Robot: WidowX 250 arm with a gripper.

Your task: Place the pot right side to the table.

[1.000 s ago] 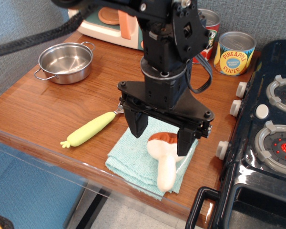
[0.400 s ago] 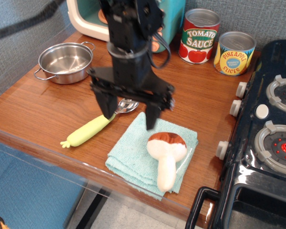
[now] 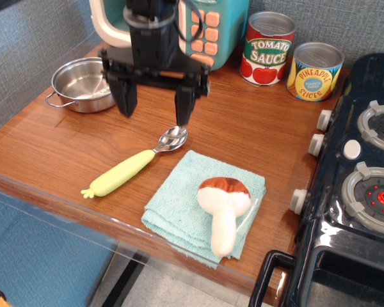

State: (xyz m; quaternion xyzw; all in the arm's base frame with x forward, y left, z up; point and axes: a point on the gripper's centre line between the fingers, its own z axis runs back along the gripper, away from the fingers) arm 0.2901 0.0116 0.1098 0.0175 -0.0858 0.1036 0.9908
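Observation:
The pot (image 3: 80,84) is a small shiny steel pot with wire loop handles, upright at the back left of the brown wooden table (image 3: 45,150). My gripper (image 3: 155,107) is open and empty, with its black fingers (image 3: 183,105) pointing down. It hangs just right of the pot, and its left finger partly overlaps the pot's right rim in this view. The gripper is above the table and apart from the pot.
A yellow-handled spoon (image 3: 131,166) lies in front of the gripper. A toy mushroom (image 3: 223,208) rests on a teal cloth (image 3: 179,208). Two cans (image 3: 269,48) and a teal toy appliance (image 3: 221,25) stand at the back. A black toy stove (image 3: 358,185) fills the right side.
My gripper has moved from above the mushroom and cloth back and to the left, toward the pot. It has stayed open. Nothing on the table has moved.

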